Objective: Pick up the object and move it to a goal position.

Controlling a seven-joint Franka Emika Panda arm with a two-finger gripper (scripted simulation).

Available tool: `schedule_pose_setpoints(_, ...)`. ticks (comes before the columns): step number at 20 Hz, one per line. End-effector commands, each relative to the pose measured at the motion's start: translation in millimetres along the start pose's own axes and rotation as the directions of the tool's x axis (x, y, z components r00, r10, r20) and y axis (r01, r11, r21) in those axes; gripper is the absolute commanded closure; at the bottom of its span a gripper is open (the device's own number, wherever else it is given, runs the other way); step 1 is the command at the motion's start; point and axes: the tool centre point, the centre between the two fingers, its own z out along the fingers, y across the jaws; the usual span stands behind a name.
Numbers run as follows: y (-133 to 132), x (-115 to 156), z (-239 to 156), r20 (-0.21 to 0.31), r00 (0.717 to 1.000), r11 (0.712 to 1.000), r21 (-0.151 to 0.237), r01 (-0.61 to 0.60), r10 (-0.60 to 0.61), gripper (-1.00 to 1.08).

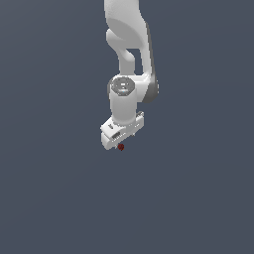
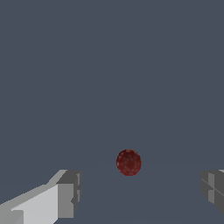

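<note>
Background is uniform flat slate-blue in both views; no edges, seams or walls visible, so surface and room can't be told apart. White arm hangs from the top of the exterior view. Gripper (image 2: 140, 192) jaws spread wide, holding nothing. Fingertips (image 2: 70, 192) grey, apart from the object (image 2: 128, 162). Object: small dark red ball just below the gripper (image 1: 120, 144), between the fingers.
</note>
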Motion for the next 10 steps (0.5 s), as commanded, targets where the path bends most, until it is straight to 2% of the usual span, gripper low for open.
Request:
schedule_pose_setpoints(1,1.2,-4.2,7.3,0.001,0.998,0.998,0.0,0.067,-0.067,-0.92)
schedule_pose_setpoints(10,3.6,-17.5,29.7,0.002,0.963,0.963,0.002,0.27,-0.27,-0.92)
